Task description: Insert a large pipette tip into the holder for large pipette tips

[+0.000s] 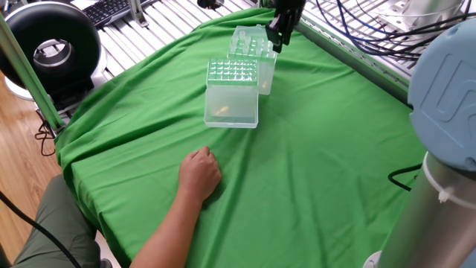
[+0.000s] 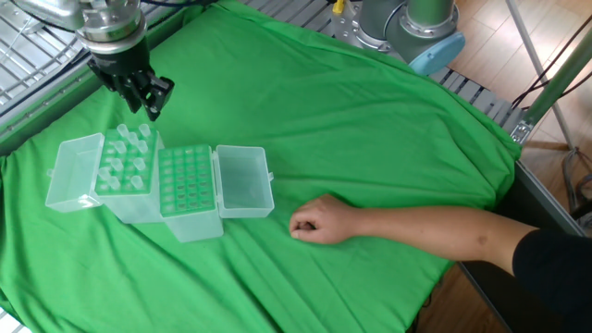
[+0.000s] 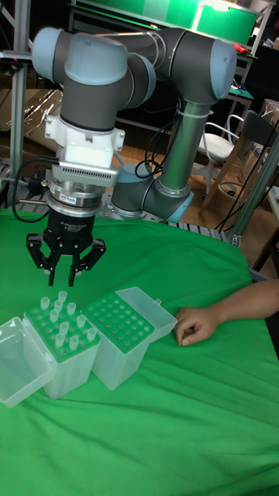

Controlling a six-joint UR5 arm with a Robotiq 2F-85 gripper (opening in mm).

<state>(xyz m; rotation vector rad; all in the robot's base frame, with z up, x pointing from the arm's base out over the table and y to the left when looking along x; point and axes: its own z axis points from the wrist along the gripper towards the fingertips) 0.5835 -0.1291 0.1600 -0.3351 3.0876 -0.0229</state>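
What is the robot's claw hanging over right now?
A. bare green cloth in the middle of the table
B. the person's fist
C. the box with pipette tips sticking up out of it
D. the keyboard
C: the gripper hangs just above the tip-filled box, apart from the person's hand.

A robotics lab: a grey-and-blue industrial arm (image 3: 116, 85) stands over a table draped in green cloth (image 2: 370, 139), where two translucent pipette-tip boxes (image 2: 139, 180) sit. Bundled cables (image 1: 372, 30) run at upper right, a keyboard (image 1: 108, 11) at upper left, office chairs (image 3: 232, 151) behind.
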